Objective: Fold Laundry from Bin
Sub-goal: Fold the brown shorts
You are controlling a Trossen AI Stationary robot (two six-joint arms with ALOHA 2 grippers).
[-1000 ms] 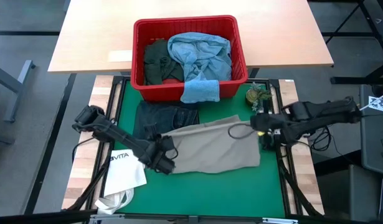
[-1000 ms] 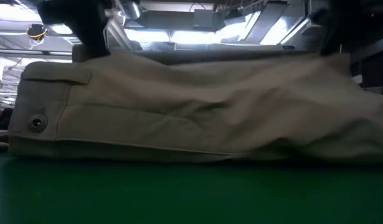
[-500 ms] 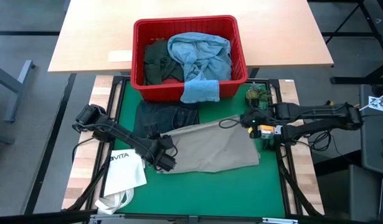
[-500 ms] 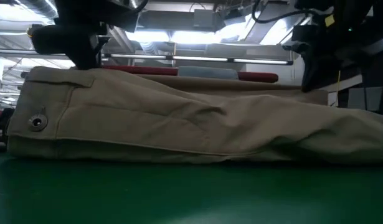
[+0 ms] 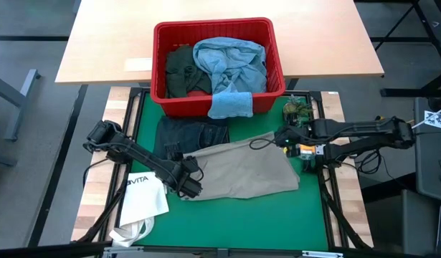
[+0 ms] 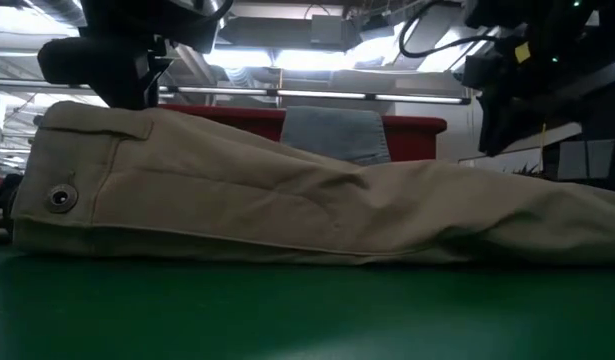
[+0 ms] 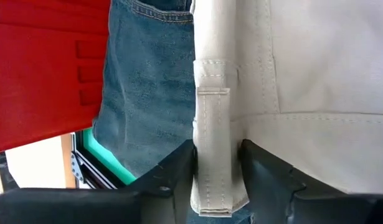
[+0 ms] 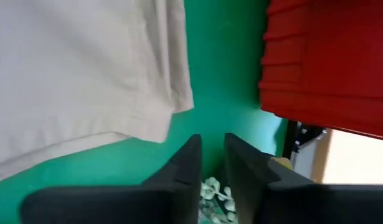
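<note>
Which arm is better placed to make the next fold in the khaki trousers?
Left: its hand is clamped on the khaki trousers' waistband, while the right hand holds nothing, beside their far edge.

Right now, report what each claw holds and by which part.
The left claw grips the khaki cotton trousers by a belt loop at the waistband. The right claw holds nothing, its fingers nearly closed over the green mat beside the trouser hem.
</note>
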